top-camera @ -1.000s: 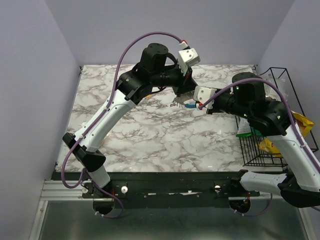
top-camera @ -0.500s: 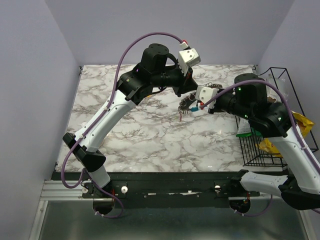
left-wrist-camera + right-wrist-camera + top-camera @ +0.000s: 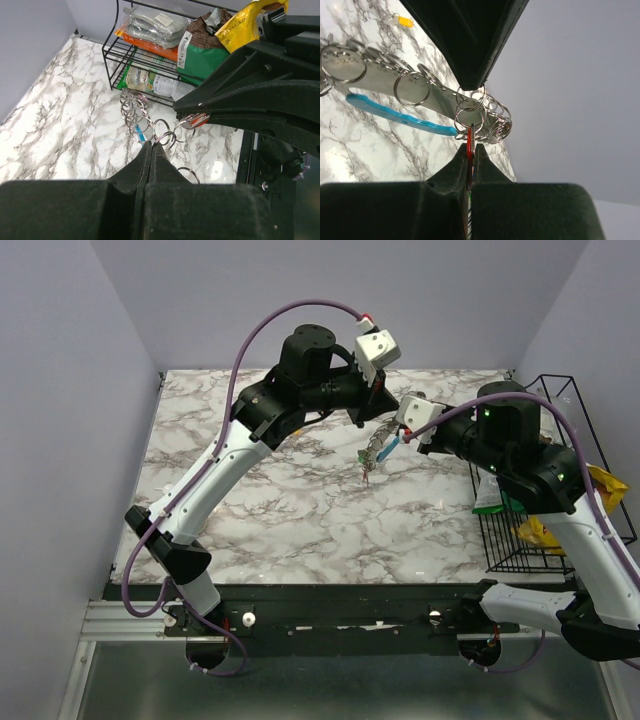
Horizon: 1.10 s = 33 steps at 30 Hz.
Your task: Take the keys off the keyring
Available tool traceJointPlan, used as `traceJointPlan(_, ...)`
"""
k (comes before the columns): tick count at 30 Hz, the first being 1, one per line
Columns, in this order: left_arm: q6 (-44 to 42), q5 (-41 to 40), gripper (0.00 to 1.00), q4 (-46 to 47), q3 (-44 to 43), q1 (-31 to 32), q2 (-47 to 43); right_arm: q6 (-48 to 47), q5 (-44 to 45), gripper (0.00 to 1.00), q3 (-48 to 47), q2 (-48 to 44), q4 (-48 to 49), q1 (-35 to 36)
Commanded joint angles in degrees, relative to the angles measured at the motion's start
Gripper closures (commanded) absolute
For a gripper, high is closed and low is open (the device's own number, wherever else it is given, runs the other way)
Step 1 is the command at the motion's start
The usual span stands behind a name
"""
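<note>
Right wrist view puts the right hand [image 3: 471, 147] at bottom centre, fingers pressed together on the red key [image 3: 469, 139], whose thin head stands on edge and points straight up the frame in line with the fingers. Just above it, the key's small split ring links into a cluster of rings at frame centre. The left hand [image 3: 471, 80] comes down onto that same cluster from the top edge, tip to tip with the right one. Its fingers are closed, and it looks pinched on one of the small rings at the end of the keyring [image 3: 375, 75].

From the cluster the keyring's long axis runs out toward the upper left: a flat grey band strung with more split rings, with a bright blue strip just below it. A yellow-orange key [image 3: 405, 21] lies apart on the tabletop, toward the upper left. The keyring is held in the air over the tabletop [image 3: 355, 150]; in the top external view it dangles down and to the left from where the two hands meet.

Both hands are equally near, one on the key and one on the ring. Freeing the red key therefore seems to depend on the short vertical line between their tips, not on the band trailing off sideways.
</note>
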<state>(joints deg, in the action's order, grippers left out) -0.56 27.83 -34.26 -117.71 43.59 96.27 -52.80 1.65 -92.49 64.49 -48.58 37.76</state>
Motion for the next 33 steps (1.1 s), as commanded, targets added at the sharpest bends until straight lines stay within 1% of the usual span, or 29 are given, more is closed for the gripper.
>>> traceJointPlan(1, -1.99, -9.03, 1.0, 0.6, 0.55, -2.64, -2.23, 2.69, 5.12, 0.99, -4.01, -1.47, 1.03, -0.93)
traceJointPlan(7, -2.43, -6.48, 1.0, 0.42, 1.17, -2.64, -2.67, 4.36, 4.07, 0.99, -6.04, -0.33, 2.26, -0.93)
traceJointPlan(14, -2.52, -2.79, 1.0, 0.33, 1.34, -2.64, -2.49, 5.16, 1.96, 0.99, -8.41, 0.99, 1.56, -0.93)
traceJointPlan(18, -2.78, 3.0, 1.0, 0.33, 1.78, -2.64, -2.4, 5.16, 1.78, 0.99, -9.46, 1.6, 1.64, -0.93)
traceJointPlan(19, -2.78, 6.15, 1.0, 0.42, 1.96, -2.64, -2.49, 4.98, 1.78, 0.99, -9.55, 1.78, 1.73, -0.93)
traceJointPlan(20, -2.96, 8.27, 0.94, 0.51, 2.13, -2.64, -2.49, 4.81, 1.78, 0.99, -9.73, 1.95, 1.73, -0.93)
traceJointPlan(22, -3.13, 11.7, 0.88, 0.6, 2.66, -2.64, -2.49, 4.72, 1.17, 0.99, -9.9, 2.22, 1.38, -0.93)
traceJointPlan(23, -3.13, 14.85, 0.83, 0.69, 2.84, -2.64, -2.58, 4.63, 0.73, 0.99, -10.08, 2.22, 1.21, -1.02)
traceJointPlan(25, -3.05, 17.15, 0.78, 0.86, 2.93, -2.64, -2.58, 4.63, -0.41, 0.99, -10.34, 2.39, 0.42, -0.93)
traceJointPlan(26, -2.96, 17.86, 0.74, 0.95, 2.93, -2.64, -2.66, 4.63, -0.94, 0.99, -10.52, 2.4, 0.15, -0.93)
traceJointPlan(29, -2.87, 19.8, 0.68, 1.21, 2.57, -2.64, -2.58, 4.72, -3.93, 0.99, -11.57, 2.48, -1.6, -0.93)
traceJointPlan(33, -3.74, 17.26, 0.66, 1.04, 0.21, -2.72, -2.4, 4.02, -7.62, 0.99, -11.93, 2.4, -3.98, -0.93)
